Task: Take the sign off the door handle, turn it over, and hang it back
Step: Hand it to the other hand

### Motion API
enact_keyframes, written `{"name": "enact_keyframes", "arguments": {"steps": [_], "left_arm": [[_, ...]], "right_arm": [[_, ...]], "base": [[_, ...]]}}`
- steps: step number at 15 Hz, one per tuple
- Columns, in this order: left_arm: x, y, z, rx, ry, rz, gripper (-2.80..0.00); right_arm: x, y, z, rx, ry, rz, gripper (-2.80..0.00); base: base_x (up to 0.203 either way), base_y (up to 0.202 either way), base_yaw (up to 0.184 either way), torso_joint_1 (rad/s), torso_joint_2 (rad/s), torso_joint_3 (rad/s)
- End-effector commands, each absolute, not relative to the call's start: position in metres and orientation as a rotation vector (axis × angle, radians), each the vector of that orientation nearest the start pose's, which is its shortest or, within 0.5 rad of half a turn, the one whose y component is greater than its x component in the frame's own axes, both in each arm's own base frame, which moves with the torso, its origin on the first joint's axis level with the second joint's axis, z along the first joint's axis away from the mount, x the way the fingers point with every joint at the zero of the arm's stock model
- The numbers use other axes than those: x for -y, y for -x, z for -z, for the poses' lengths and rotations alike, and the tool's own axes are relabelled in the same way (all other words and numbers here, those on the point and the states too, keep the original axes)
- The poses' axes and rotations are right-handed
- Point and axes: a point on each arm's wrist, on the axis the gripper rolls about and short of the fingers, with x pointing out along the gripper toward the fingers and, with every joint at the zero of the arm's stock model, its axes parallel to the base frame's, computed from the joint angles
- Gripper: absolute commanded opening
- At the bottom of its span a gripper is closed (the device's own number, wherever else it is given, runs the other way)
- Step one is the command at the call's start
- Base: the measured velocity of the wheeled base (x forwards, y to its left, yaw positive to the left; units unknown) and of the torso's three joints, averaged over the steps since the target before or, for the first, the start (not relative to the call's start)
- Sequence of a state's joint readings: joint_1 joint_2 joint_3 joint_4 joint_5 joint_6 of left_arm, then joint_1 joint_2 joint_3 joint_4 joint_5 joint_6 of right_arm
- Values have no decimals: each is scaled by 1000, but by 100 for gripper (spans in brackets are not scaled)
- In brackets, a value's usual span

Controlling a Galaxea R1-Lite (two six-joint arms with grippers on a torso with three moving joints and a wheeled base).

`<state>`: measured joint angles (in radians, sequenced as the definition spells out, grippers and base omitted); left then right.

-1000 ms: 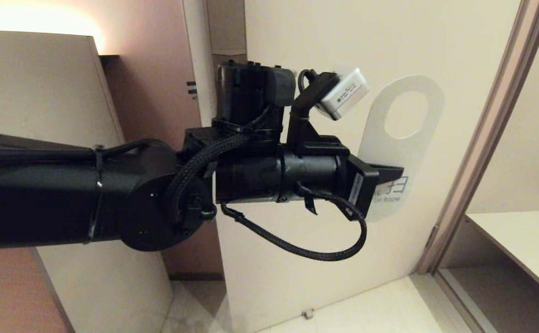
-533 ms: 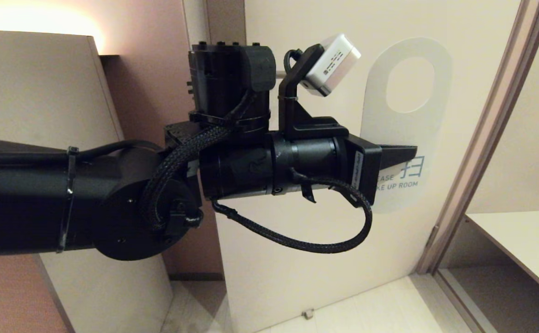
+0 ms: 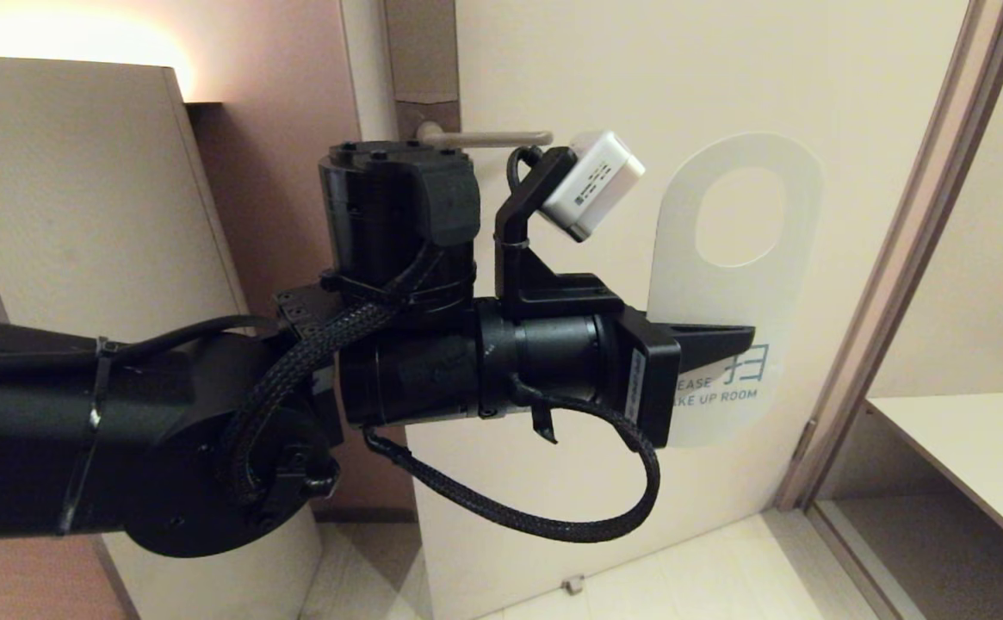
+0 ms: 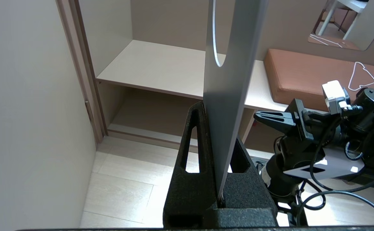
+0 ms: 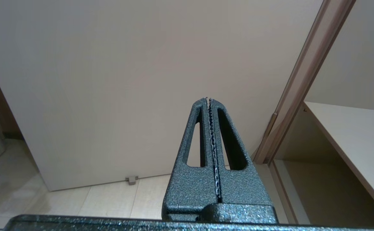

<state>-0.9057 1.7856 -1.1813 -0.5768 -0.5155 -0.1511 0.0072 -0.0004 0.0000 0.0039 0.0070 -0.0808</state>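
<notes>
My left gripper (image 3: 738,338) is shut on the lower part of the sign (image 3: 697,288) and holds it upright in front of the door. The sign's white side with "MAKE UP ROOM" faces the head camera, its oval hole on top. The door handle (image 3: 492,138) is a beige lever up and to the left of the sign, just above my left wrist; the sign is off it. In the left wrist view the sign (image 4: 230,96) stands edge-on between the clamped fingers (image 4: 195,144). My right gripper (image 5: 208,100) is shut and empty, low, pointing at the door; it also shows in the left wrist view (image 4: 264,117).
The cream door (image 3: 604,69) fills the middle. A brown door frame (image 3: 897,258) runs down its right edge, with an open closet shelf (image 3: 966,439) beyond. A small door stop (image 3: 572,585) sits on the floor. A beige panel (image 3: 79,215) stands to the left.
My left arm lifted the sign and straightened it upright, then came down and to the left with it. The door handle, hidden by the wrist before, now shows above it.
</notes>
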Motion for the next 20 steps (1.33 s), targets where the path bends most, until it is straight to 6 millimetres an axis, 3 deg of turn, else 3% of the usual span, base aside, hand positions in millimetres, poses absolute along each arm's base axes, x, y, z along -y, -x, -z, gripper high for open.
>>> {"name": "enact_keyframes", "arguments": {"steps": [1,7,9,11,16,20], "left_arm": [[280,-206,-254,-136,120,1420,-280],[278,-204,-252,-140,116,1433,-280],[279,-204,-252,-144,117,1445,-280],[279,-206,-251,-135,120,1442,-280],[282,-211,-249,-110,128,1440,-280],[287,-211,-246,-97,134,1479,-280]], "right_arm": [[0,23,-75,-1,86,-15,-280],[-1,38,-102,-41,83,-73,-280],[-1,33,-110,-90,81,-82,-280],[-1,24,-125,-154,80,-89,-280],[-3,-22,-173,-225,97,-141,-280],[-5,-39,-186,-212,146,-242,-280]], "base": [[0,0,0,0,0,0],[0,0,0,0,0,0],[0,0,0,0,0,0],[0,0,0,0,0,0],[0,0,0,0,0,0],[0,0,0,0,0,0]]}}
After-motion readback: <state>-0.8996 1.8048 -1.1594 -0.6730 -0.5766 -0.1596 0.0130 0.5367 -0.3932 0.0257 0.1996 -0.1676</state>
